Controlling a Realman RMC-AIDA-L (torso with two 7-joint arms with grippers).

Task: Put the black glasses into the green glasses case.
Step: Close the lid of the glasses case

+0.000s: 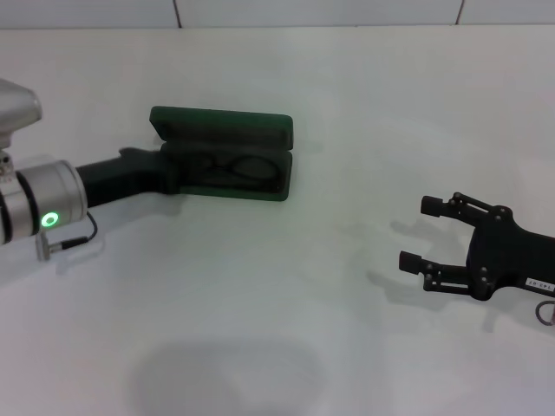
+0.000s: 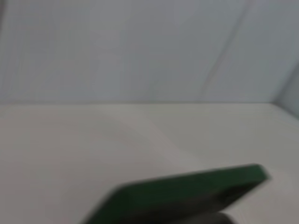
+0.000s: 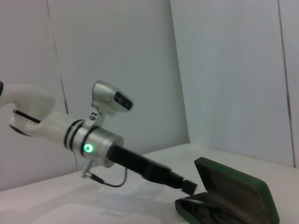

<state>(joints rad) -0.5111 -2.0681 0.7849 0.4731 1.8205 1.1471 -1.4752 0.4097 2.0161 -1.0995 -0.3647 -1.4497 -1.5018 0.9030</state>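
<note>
Head view: the green glasses case [image 1: 227, 156] lies open on the white counter [image 1: 286, 303], towards the robot's left and far side, its lid standing up behind the tray. The black glasses [image 1: 236, 168] rest inside the tray on the dark lining, lenses and frame faintly visible against it. The left tool [image 1: 165, 169] reaches in from the left edge of the counter and meets the left end of the case; whether its fingers are apart or together cannot be told, since the dark tip merges with the case. A green light glows on the silver wrist ring [image 1: 50, 219] behind it. The right tool [image 1: 425, 234] hovers low over the counter well apart from the case, on the right, its two black fingers spread wide with nothing between them

Left wrist view: only a blurred strip of the green glasses case [image 2: 187, 191] shows close to the lens, with bare counter and a pale wall beyond

Right wrist view: the left arm stretches across to the case [image 3: 233, 196], whose lid stands raised; the left tool [image 3: 187, 185] touches the near end of the case, and the fingers' state stays unclear here too
</note>
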